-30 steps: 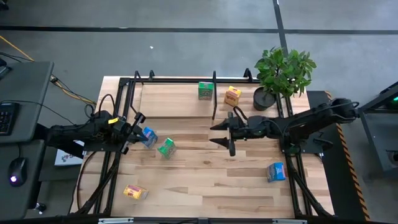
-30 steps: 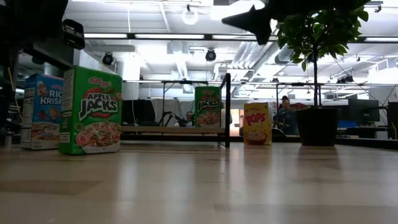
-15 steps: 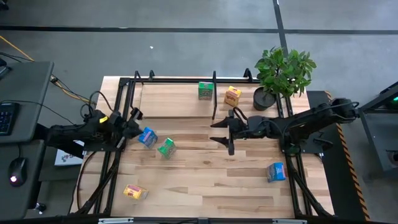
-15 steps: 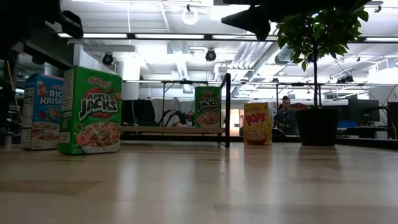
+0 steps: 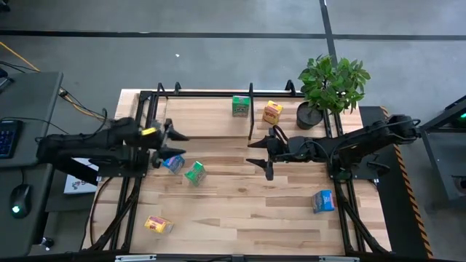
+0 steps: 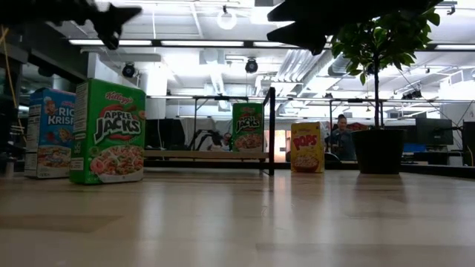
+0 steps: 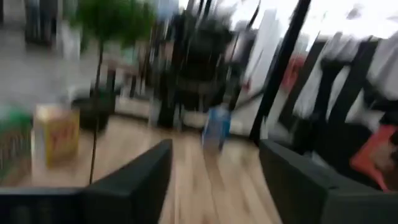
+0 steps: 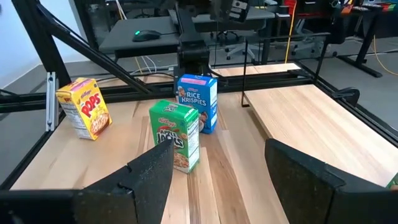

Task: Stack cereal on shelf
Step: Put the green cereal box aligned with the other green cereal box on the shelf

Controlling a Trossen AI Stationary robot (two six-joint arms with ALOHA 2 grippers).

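Note:
Two cereal boxes stand upright at the far side: a green one (image 5: 241, 105) on the shelf left of the black divider (image 5: 250, 109) and a yellow one (image 5: 272, 112) on the tabletop right of it. On the tabletop stand a blue box (image 5: 172, 162) and a green box (image 5: 194, 172) at the left. A yellow box (image 5: 158, 225) lies near the front left, and another blue box (image 5: 323, 201) is at the right. My left gripper (image 5: 177, 143) hangs open above the left blue box, touching nothing. My right gripper (image 5: 261, 156) is open over the table's middle.
A potted plant (image 5: 331, 87) stands at the table's far right corner. Black frame bars (image 5: 138, 182) run along the table's left and right sides. Bare wood lies between the two arms and toward the front edge.
My left gripper has risen well above the table, shifted a little toward the right and far side above the blue box, and opened its fingers. The boxes stand where they were.

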